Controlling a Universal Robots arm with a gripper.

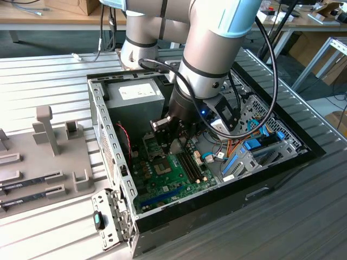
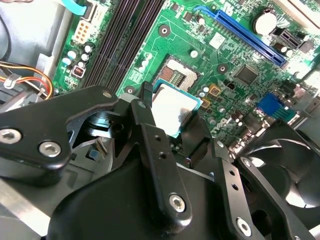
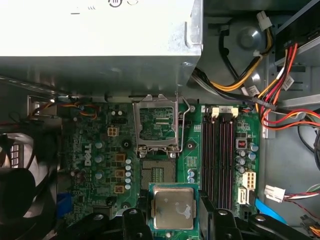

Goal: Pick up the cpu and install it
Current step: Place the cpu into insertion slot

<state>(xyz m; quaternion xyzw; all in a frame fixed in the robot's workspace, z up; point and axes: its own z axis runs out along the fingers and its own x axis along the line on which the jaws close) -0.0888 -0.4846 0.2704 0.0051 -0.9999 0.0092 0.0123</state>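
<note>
The end effector (image 3: 173,222) is clenched on the cpu (image 3: 173,206) — its two black fingers (image 3: 134,222) press on opposite edges of the silver-topped chip, which is held flat with its metal face up. In the exterior view the arm reaches down into the open computer case (image 1: 100,116) on the slatted table (image 1: 303,216), with the end effector low over the green motherboard (image 1: 162,184). In the first wrist view the cpu hangs just beside the bare socket (image 3: 158,174), not in it — the socket's metal frame (image 3: 157,122) stands flipped open toward the grey power supply (image 3: 95,30). Memory slots (image 3: 218,150) run along one side of the socket, and a black fan (image 3: 20,175) sits on the other.
</note>
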